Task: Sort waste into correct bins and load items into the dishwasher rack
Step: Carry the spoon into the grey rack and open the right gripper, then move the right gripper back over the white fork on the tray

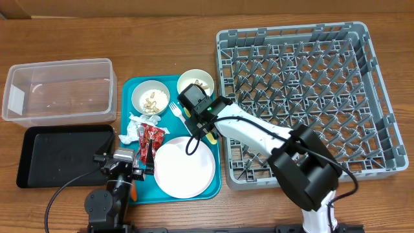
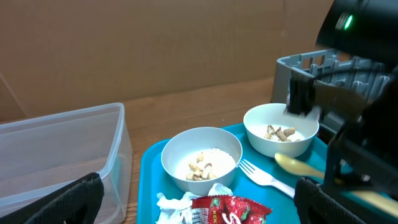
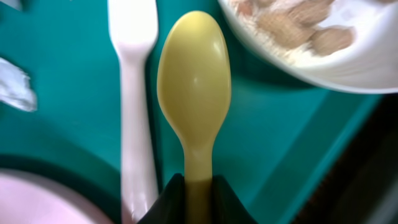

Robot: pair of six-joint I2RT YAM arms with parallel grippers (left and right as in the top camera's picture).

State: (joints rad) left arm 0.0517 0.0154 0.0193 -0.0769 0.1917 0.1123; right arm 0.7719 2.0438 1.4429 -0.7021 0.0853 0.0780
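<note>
The right claw (image 3: pixel 198 190) pinched the yellow spoon (image 3: pixel 194 81), with the fork (image 3: pixel 134 93) crowding at nine o'clock and the nut bowl (image 3: pixel 311 43) at two. The left claw (image 2: pixel 199 202) hung spread.

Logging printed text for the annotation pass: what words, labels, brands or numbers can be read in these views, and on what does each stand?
On the red crinkled wrapper: white printed lettering, too blurred and cut off by the frame edge to read; too small in the overhead view.
No other text: the clear plastic rectangular tub, black rectangular tray, grey lattice dishwasher rack and pale yellow plastic spoon show no markings.
</note>
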